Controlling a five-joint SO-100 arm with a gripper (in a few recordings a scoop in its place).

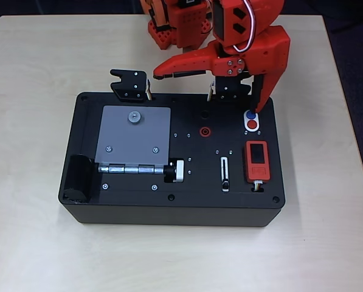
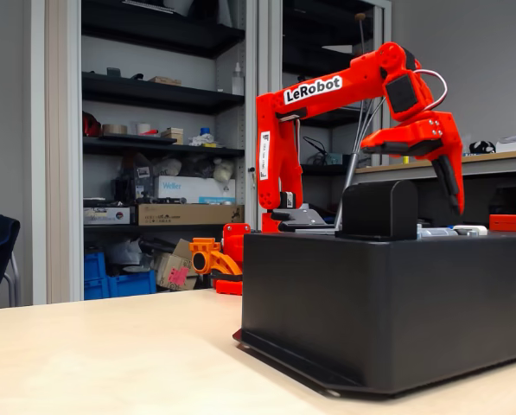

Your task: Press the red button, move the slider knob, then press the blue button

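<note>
Red button (image 1: 253, 125) sat at the lower end of a white oval plate (image 1: 259, 119) near the right rear of the black box (image 1: 169, 210) in the overhead view, blue button (image 1: 250, 114) touching it just above. Slider knob (image 1: 225, 183) lay at the near end of its white-rimmed slot (image 1: 224, 173), left of a red device with a dark screen (image 1: 257, 160).

Tool (image 1: 208, 90) was spread wide: one finger (image 1: 261, 97) pointed down with its tip just beside the blue button, the other (image 1: 178, 67) swung out left, well apart. Likely set so that a single fingertip could serve as the presser; no contact with the red button could be made out. Fixed view showed the lower finger (image 2: 452, 181) hanging above the box top.

Box rested on a pale wood counter (image 1: 35, 243). Room behind: dark shelving (image 2: 154, 95) with cartons and blue crates.
</note>
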